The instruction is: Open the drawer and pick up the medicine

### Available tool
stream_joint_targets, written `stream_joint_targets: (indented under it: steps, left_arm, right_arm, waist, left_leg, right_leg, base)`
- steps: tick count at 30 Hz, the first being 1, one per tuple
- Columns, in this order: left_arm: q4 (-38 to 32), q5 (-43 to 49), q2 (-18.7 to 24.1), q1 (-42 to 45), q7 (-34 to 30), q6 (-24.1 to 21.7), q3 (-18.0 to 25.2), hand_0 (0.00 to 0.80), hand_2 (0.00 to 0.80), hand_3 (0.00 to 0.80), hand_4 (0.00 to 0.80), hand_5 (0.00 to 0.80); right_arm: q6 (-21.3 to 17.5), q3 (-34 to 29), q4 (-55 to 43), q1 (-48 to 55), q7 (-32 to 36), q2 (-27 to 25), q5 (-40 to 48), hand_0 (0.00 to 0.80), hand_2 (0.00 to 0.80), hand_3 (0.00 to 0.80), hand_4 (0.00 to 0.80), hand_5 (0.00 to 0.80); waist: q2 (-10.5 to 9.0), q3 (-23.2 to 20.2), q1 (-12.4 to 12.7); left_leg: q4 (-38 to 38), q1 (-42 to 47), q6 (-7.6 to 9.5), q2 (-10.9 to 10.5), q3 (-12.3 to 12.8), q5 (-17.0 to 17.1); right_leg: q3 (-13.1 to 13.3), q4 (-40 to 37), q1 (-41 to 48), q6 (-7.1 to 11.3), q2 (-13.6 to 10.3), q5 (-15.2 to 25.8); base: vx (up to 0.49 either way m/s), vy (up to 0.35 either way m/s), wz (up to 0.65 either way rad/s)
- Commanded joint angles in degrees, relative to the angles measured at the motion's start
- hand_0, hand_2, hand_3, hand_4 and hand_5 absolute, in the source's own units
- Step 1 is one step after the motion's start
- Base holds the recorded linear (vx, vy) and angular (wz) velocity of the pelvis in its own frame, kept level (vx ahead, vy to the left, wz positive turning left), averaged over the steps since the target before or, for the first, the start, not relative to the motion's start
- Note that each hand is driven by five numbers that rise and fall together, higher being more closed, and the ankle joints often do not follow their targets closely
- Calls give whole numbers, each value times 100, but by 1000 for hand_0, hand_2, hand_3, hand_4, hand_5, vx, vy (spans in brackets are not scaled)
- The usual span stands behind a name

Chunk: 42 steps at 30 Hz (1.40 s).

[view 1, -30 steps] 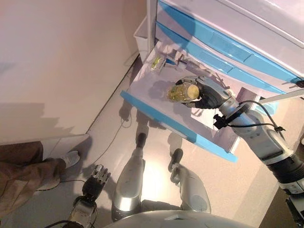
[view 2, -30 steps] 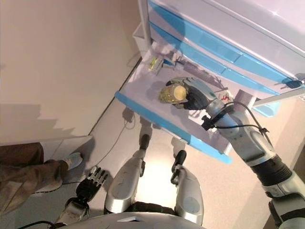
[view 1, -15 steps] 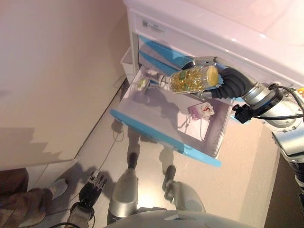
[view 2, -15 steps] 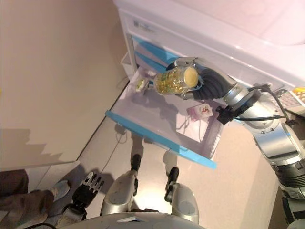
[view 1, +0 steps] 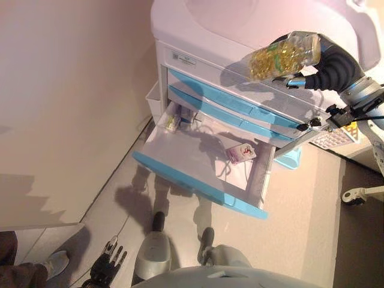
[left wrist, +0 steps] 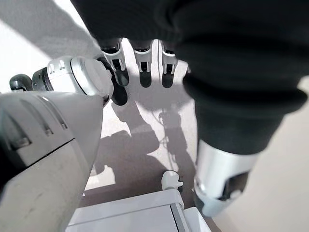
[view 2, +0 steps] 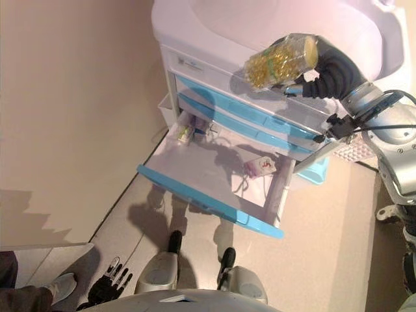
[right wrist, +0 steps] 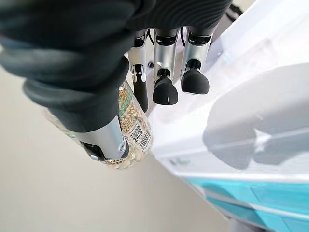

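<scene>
- Since a second ago your right hand (view 1: pixel 327 60) has lifted the medicine bottle (view 1: pixel 283 55) out of the open drawer (view 1: pixel 198 157) and now holds it high, over the white top of the cabinet (view 1: pixel 240 24); the head camera has tilted up too, so the whole cabinet has slid down the view.
- At the far left you see the plain beige wall (view 1: pixel 66 90), and at the lower left corner a person's shoe (view 1: pixel 51 262) on the floor (view 1: pixel 300 204).
- Your left hand (view 1: pixel 107 269) hangs low near the floor beside that shoe, fingers straight and relaxed, holding nothing; the left wrist view confirms this.
- Moving right, the bottom drawer stands pulled out, its blue front (view 1: pixel 195 186) towards you. At the drawer's back left corner lies a small yellow-green item (view 1: pixel 171 122), and towards its right side a small white packet with a red mark (view 1: pixel 241 152).
- Above it the two other blue-fronted drawers (view 1: pixel 240 105) are closed.
- Further right, the clear bottle of yellow capsules lies on its side in your right hand, fingers (right wrist: pixel 165 72) and thumb (right wrist: pixel 108 140) curled round it.
- At the far right, a white mesh basket (view 1: pixel 336 137) shows beside the cabinet.
</scene>
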Motion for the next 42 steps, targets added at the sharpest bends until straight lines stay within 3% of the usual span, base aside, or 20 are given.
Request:
stream_joint_targets:
  steps: [1, 13, 20, 30, 33, 42]
  left_arm:
    - [104, 207, 228, 337, 59, 76, 31, 0, 0, 0, 0, 0]
    - [-17, 345, 381, 435, 297, 287, 11, 0, 0, 0, 0, 0]
    - [-130, 311, 501, 420, 481, 443, -75, 0, 0, 0, 0, 0]
    - [-278, 266, 770, 425, 690, 632, -143, 0, 0, 0, 0, 0]
    - [-327, 241, 841, 447, 709, 670, -150, 0, 0, 0, 0, 0]
    - [-442, 206, 951, 419, 859, 747, -164, 0, 0, 0, 0, 0]
  right_arm:
    - [15, 45, 210, -508, -197, -153, 468, 800, 800, 800, 800, 800]
    - [674, 724, 2214, -1539, -626, -634, 281, 800, 800, 800, 800, 800]
    - [1251, 1782, 3539, -2646, -606, -1064, -178, 800, 800, 800, 800, 800]
    - [1667, 4132, 5030, -4651, 631, -1481, -1711, 800, 800, 800, 800, 800]
    - [1638, 4821, 5304, -5163, 1048, -1476, -1823, 800, 800, 800, 800, 800]
    - [1674, 5242, 5561, -5411, 1872, -1362, -1893, 800, 800, 800, 800, 800]
  waist:
    - [-108, -385, 119]
    - [-106, -525, 290]
    - [-144, -592, 397]
    - [-290, -624, 534]
    - [-340, -611, 574]
    - [-467, -556, 644]
  left_leg:
    - [168, -39, -13, -21, -220, -504]
    - [44, 129, -8, -81, -338, -491]
    - [-13, 207, -11, -97, -398, -478]
    - [-73, 261, -9, -93, -434, -434]
    - [-66, 254, -5, -80, -441, -427]
    - [-95, 244, 12, -63, -481, -408]
  right_leg:
    - [-40, 41, 30, 464, -262, 228]
    - [-147, -42, 225, 476, -279, 206]
    - [-181, -71, 301, 482, -273, 208]
    - [-257, -93, 346, 485, -256, 250]
    - [-262, -96, 351, 479, -244, 255]
    - [-279, -107, 344, 472, -194, 277]
  base:
    - [73, 7, 1]
    - [52, 4, 2]
    - [45, 0, 4]
    - [16, -2, 1]
    - [0, 0, 0]
    - [0, 0, 0]
